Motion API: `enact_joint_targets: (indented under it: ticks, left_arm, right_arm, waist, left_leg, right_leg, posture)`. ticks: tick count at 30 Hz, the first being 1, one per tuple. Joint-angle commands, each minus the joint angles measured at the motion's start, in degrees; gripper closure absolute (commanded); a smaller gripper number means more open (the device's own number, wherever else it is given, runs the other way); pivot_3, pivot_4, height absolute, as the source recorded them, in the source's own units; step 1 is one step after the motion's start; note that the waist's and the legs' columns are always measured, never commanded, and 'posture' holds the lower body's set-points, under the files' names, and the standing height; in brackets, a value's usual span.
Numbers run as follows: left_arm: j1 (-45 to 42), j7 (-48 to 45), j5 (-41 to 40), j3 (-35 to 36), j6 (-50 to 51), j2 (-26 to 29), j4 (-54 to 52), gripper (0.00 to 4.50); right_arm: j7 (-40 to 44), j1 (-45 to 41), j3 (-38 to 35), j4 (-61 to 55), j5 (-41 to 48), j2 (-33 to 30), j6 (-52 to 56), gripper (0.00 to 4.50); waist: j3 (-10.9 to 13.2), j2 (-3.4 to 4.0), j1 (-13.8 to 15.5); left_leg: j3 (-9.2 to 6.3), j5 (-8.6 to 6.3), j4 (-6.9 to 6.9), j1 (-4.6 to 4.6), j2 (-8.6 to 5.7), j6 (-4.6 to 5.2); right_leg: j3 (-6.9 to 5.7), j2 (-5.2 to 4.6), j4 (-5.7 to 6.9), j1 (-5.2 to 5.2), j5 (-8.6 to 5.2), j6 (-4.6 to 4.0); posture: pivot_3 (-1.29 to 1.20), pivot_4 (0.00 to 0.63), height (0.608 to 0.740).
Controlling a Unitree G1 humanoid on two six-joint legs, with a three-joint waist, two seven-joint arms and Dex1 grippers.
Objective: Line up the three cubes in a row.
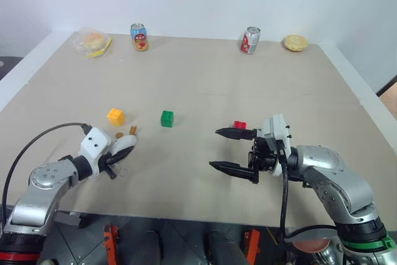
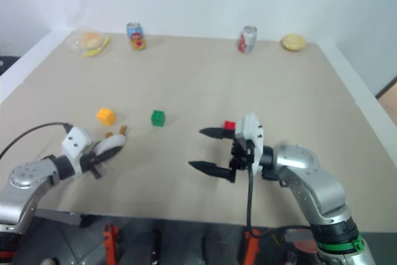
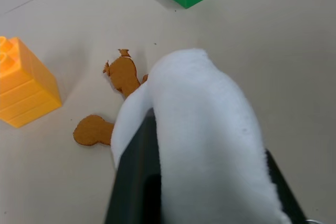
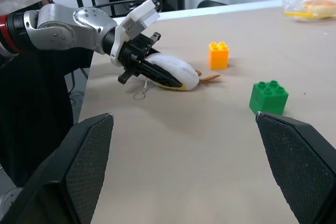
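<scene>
Left tool [image 1: 119, 155] clenched on white plush toy [image 3: 205, 135]; right tool [image 1: 231, 148] released, spread wide. On the surface [image 1: 205, 79]: yellow-orange cube [image 1: 115, 116] at nine o'clock of green cube [image 1: 167, 118], red cube [image 1: 239, 125] at three.

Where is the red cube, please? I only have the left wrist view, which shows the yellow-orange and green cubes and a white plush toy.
Observer: The red cube sits on the table to the right of the green cube, just beyond the right claw.
Operator: Is the right claw holding it?
Observer: No. Its fingers are spread wide open with nothing between them.
Operator: Is my left claw actually gripping the plush?
Observer: Yes. The right wrist view shows the left claw shut on the white plush toy, close to the yellow-orange cube.
</scene>
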Motion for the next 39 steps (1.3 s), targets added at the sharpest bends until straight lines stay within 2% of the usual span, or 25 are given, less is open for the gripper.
enact_joint_targets:
  ticks: [1,4,6,9,12,16,21,28,32,34,35,39]
  left_arm:
    - [-0.2,-1.4,-0.8,-0.8,0.7,-1.1,-0.3,4.46]
    - [-1.2,-3.4,-12.1,2.8,6.4,-3.2,-7.0,4.46]
    - [-3.7,-1.0,-17.7,5.8,10.8,-4.7,-9.4,4.46]
    - [-8.7,5.9,-23.0,10.2,15.2,-7.3,-9.4,4.46]
    - [-17.1,15.5,-24.7,15.0,17.0,-9.6,-5.5,4.46]
    - [-24.5,26.3,-17.7,18.3,13.4,-9.9,2.5,4.46]
    - [-25.1,38.2,-7.3,20.9,9.8,-8.8,13.5,4.46]
    - [-23.7,45.8,0.9,23.4,5.5,-5.6,25.1,4.46]
    - [-23.3,47.5,2.7,23.5,6.1,-5.2,27.5,4.46]
    - [-22.8,48.5,3.2,23.6,7.2,-5.6,28.1,3.45]
    - [-22.6,48.8,3.2,23.7,7.7,-5.9,28.2,3.25]
    - [-22.0,49.7,4.0,23.3,7.8,-6.3,27.8,1.81]
  right_arm:
    - [0.2,-1.0,-2.3,-2.1,1.6,0.2,-0.9,0.0]
    - [0.3,-1.4,-3.1,-2.4,2.9,0.2,-0.5,0.0]
    - [0.0,-2.1,-3.9,-2.5,4.2,0.5,-0.1,0.0]
    - [-0.8,-3.7,-4.9,-2.1,6.0,1.5,0.1,0.0]
    - [-2.6,-6.3,-5.0,-0.9,6.3,3.7,-0.5,0.0]
    - [-5.1,-9.8,-4.6,0.3,5.8,7.4,-1.0,0.0]
    - [-6.5,-12.1,-3.2,0.5,5.3,9.9,-0.6,0.0]
    - [-5.3,-11.4,-1.5,0.0,5.1,9.7,0.4,0.0]
    - [-4.6,-10.8,-1.2,-0.4,5.1,9.3,0.9,0.0]
    - [-4.3,-10.7,-1.2,-0.3,4.9,9.1,1.0,0.0]
    - [-4.1,-10.8,-1.1,-0.1,4.8,9.1,1.0,0.0]
    - [-3.7,-11.0,-1.0,0.5,4.5,9.0,0.9,0.0]
  waist:
    - [0.0,0.0,0.0]
    - [0.0,0.0,0.0]
    - [0.0,-0.02,0.0]
    - [0.0,-0.04,0.0]
    - [0.0,-0.03,-0.1]
    - [0.0,-0.03,-0.3]
    - [0.0,-0.04,-0.1]
    - [0.0,-0.1,-0.1]
    - [0.0,-0.11,0.0]
    - [0.0,-0.12,0.0]
    - [0.0,-0.12,-0.1]
    - [0.0,-0.12,-0.1]
  left_leg:
    - [0.0,0.01,0.02,0.0,0.0,0.01]
    - [0.01,0.02,0.05,-0.04,0.0,0.01]
    - [0.0,0.02,0.08,-0.12,0.01,0.01]
    - [-0.07,0.04,0.09,-0.15,0.04,0.04]
    - [-0.22,0.07,0.15,-0.1,0.11,0.07]
    - [-0.32,0.12,0.28,-0.09,0.11,0.1]
    - [-0.33,0.12,0.31,-0.24,0.09,0.08]
    - [-0.41,0.12,0.35,-0.42,0.07,0.07]
    - [-0.43,0.13,0.36,-0.41,0.07,0.04]
    - [-0.41,0.14,0.37,-0.41,0.06,0.02]
    - [-0.4,0.15,0.38,-0.41,0.07,0.02]
    - [-0.4,0.15,0.38,-0.4,0.09,0.01]
  right_leg:
    - [0.0,0.0,0.0,0.01,0.01,0.02]
    - [0.01,-0.01,0.0,0.0,0.03,0.05]
    - [0.0,-0.01,0.0,-0.04,0.06,0.1]
    - [-0.04,0.07,0.02,-0.07,0.1,0.12]
    - [-0.08,0.27,0.03,-0.02,0.32,0.29]
    - [-0.03,0.39,0.03,-0.01,0.52,0.34]
    - [-0.01,0.38,0.02,-0.07,0.51,0.39]
    - [-0.13,0.33,0.0,-0.15,0.52,0.4]
    - [-0.2,0.29,0.0,-0.12,0.54,0.39]
    - [-0.2,0.28,0.0,-0.13,0.57,0.39]
    - [-0.2,0.28,0.0,-0.13,0.59,0.38]
    - [-0.22,0.29,0.0,-0.15,0.61,0.36]
  posture:
    - [0.0,0.15,0.733]
    - [0.0,0.15,0.733]
    - [0.0,0.15,0.733]
    - [0.0,0.15,0.733]
    - [0.0,0.15,0.733]
    - [0.0,0.15,0.733]
    - [0.0,0.15,0.733]
    - [0.0,0.15,0.733]
    - [0.0,0.15,0.733]
    - [0.0,0.15,0.733]
    - [0.0,0.15,0.733]
    - [0.0,0.15,0.733]
